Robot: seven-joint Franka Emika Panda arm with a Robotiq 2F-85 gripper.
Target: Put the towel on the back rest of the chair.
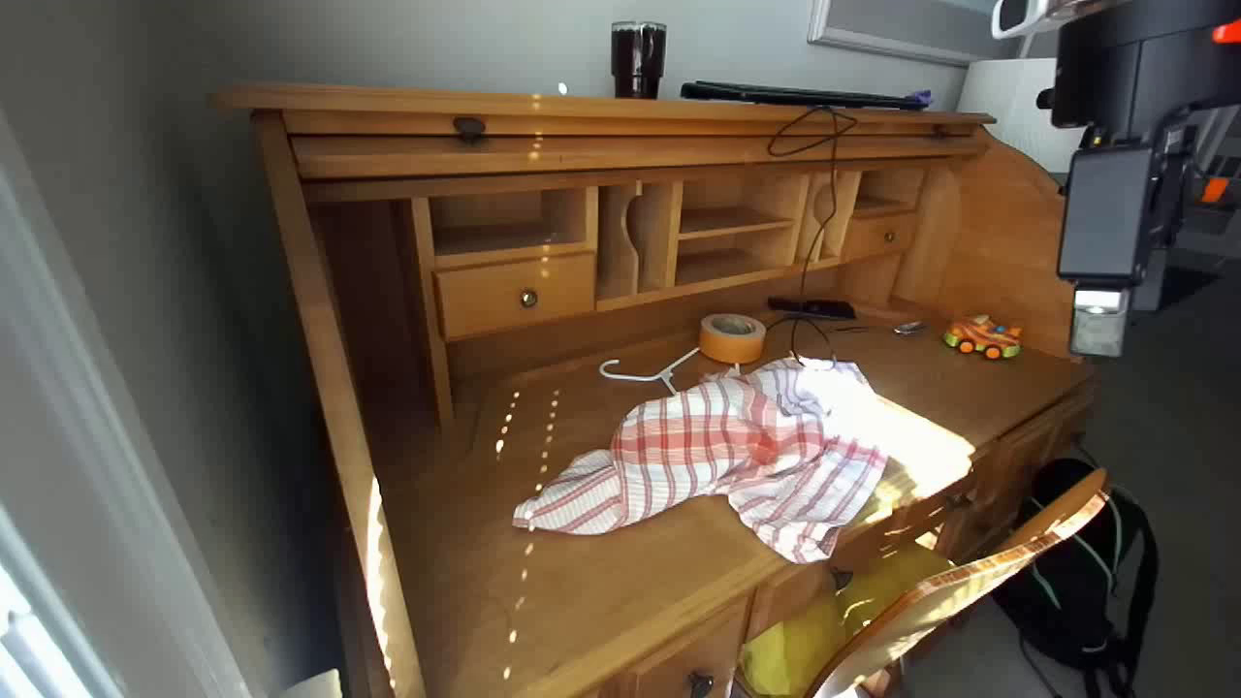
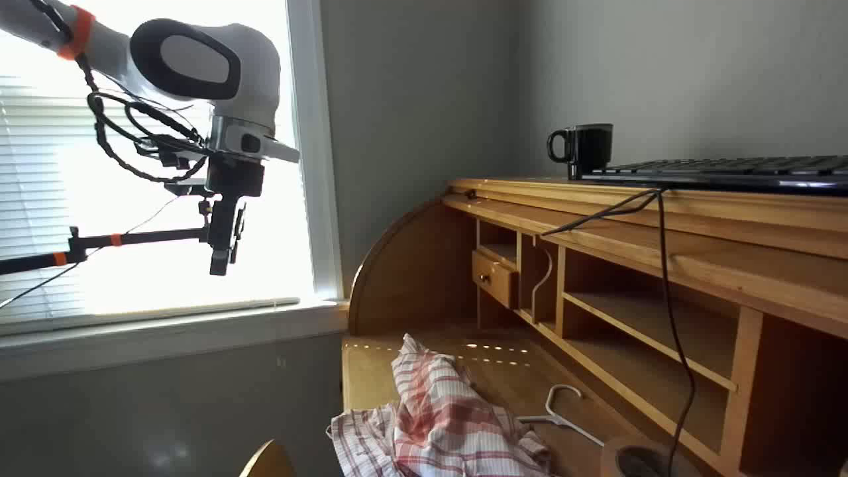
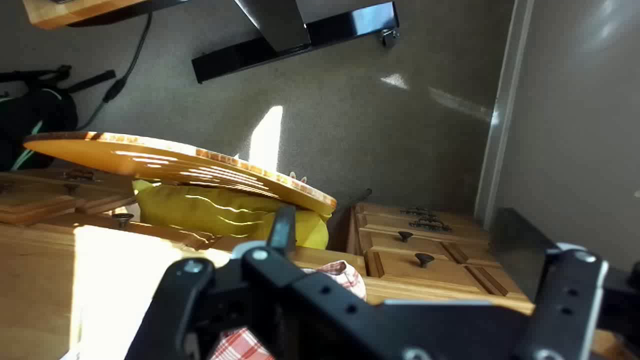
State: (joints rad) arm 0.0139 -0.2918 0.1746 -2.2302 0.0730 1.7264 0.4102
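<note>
The towel point(image 1: 713, 451) is white with a red plaid pattern and lies crumpled on the desk top, its front corner at the desk's front edge. It also shows in an exterior view point(image 2: 440, 424) and partly behind the gripper in the wrist view point(image 3: 347, 277). The chair's wooden back rest point(image 1: 970, 589) stands in front of the desk; it shows edge-on in the wrist view point(image 3: 185, 162), and only its top shows in an exterior view point(image 2: 268, 462). My gripper point(image 3: 398, 220) has its fingers wide apart with nothing between them. It hangs above and away from the towel in both exterior views point(image 1: 1098, 325) point(image 2: 223, 258).
The roll-top desk point(image 1: 640, 562) holds a white hanger point(image 1: 640, 375), an orange tape roll point(image 1: 732, 339) and a toy car point(image 1: 983, 337). A black cable point(image 1: 824, 223) hangs down its front. A yellow cushion point(image 3: 200, 210) is on the chair. A black backpack point(image 1: 1076, 582) is on the floor.
</note>
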